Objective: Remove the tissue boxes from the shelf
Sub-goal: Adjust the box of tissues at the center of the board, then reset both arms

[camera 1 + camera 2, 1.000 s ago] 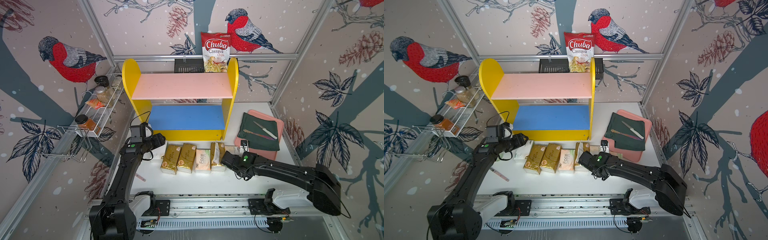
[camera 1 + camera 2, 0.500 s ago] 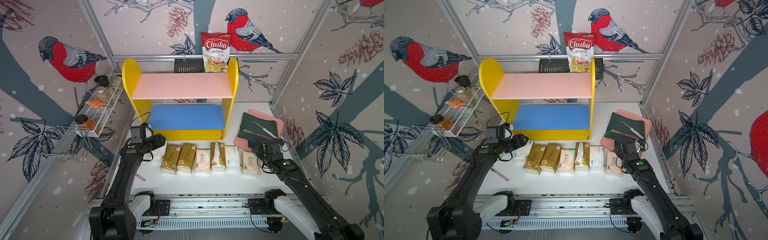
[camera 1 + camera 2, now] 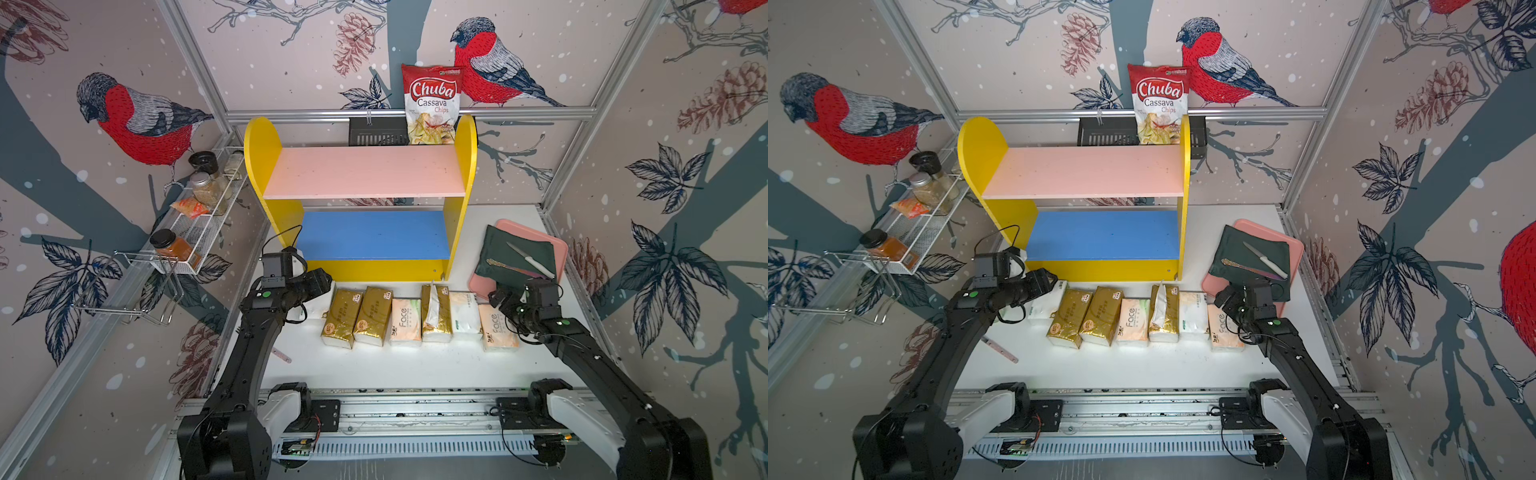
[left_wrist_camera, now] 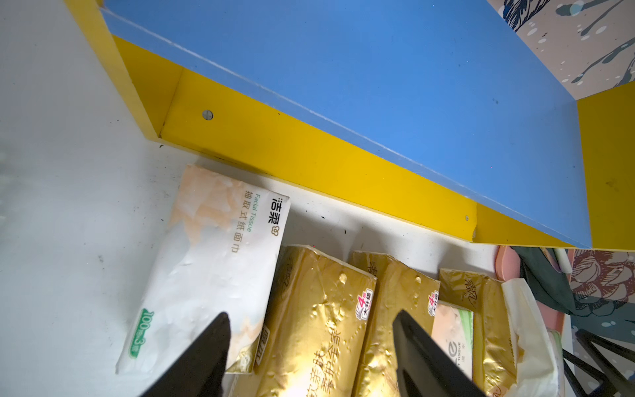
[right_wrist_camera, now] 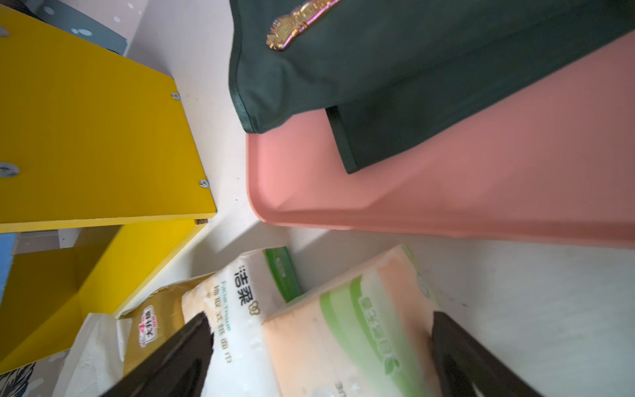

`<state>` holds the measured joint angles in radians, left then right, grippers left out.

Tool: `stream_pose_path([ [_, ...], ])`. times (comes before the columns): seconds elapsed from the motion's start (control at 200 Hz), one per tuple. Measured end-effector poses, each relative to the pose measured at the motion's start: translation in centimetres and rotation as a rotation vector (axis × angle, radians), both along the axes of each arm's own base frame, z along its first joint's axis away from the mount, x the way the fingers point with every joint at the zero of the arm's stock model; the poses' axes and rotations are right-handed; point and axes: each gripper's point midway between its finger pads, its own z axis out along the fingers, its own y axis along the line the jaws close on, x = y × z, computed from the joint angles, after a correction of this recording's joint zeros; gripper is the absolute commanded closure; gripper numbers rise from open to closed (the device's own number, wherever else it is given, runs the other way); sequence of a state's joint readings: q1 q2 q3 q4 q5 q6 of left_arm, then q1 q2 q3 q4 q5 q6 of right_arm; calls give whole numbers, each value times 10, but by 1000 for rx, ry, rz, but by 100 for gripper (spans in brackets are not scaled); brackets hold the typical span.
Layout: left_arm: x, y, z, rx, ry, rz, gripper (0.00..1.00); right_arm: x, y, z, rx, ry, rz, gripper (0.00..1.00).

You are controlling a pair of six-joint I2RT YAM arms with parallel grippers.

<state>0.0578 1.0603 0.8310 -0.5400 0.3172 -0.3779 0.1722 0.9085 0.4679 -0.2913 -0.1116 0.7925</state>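
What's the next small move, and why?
Probably lift the right hand clear and retract. It sits open over the end peach Face pack, the tissue packs all lie on the table, and both boards of the shelf are bare.

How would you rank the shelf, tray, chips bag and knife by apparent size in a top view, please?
1. shelf
2. tray, partly under a cloth
3. chips bag, close to the tray; it hangs on the back rail, so this pair is unsure
4. knife
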Motion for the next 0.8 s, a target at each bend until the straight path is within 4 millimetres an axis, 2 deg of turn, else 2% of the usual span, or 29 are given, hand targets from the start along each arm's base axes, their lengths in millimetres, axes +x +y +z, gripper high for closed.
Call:
stream_pose_path([
  [0.055,0,1,0,4,-1,3,20,3,0,10,4,-26,0,0],
  [0.13,1,1,2,6,-5,3,3,9,-1,27,-5,-71,-6,0],
  [0.295,8,3,14,7,-31,17,2,26,-10,64,-82,-155,-15,0],
  [0.4,19,8,23,29,-64,39,2,41,-17,79,-146,-196,-26,0],
  [0.555,36,31,34,102,-150,152,2,58,-34,81,-251,-260,-84,0],
  [0.655,42,51,37,175,-240,244,3,61,-51,69,-337,-308,-141,0],
  [0.74,40,64,31,234,-314,297,2,58,-69,53,-420,-323,-197,0],
  [0.8,40,69,23,284,-354,300,2,58,-82,49,-473,-333,-241,0],
])
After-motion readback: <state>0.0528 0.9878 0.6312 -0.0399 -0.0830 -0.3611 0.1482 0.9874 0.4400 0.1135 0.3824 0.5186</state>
